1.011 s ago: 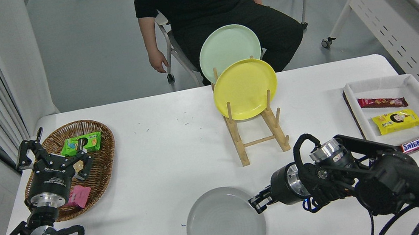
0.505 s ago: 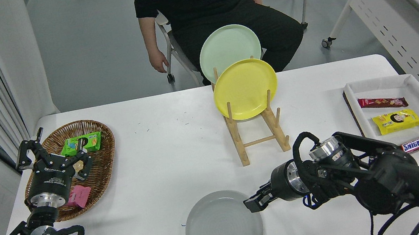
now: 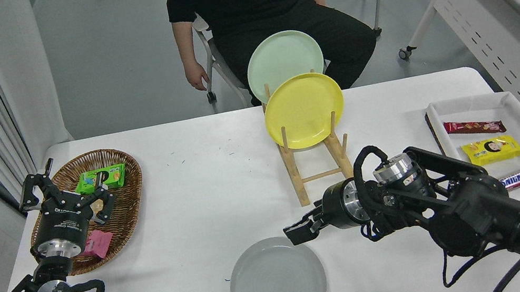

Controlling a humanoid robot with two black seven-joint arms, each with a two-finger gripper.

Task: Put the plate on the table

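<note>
Three plates are in view, but only the grey plate point(image 3: 278, 285) matters: it lies flat on the bench point(image 3: 205, 198) near the front edge, in the same spot as half a second ago, having settled a little to the left over the half second before that. What has changed is the right gripper point(image 3: 299, 230). A second ago its tips were at the plate's right rim; now it has lifted and drawn back up toward the rack point(image 3: 320, 167), hanging just above the rim's far right side and clear of it. Its jaws are opened wide and hold nothing. That reads as a release followed by a retreat, so the placing looks done and the arm is pulling clear.

The yellow plate point(image 3: 304, 110) and mint plate point(image 3: 283, 59) stand upright in the rack as before. The left gripper point(image 3: 66, 193) stays parked at the lower left over the basket point(image 3: 129, 209), jaws spread and empty. A person point(image 3: 264, 17) sits at the far side, hands off the bench.
</note>
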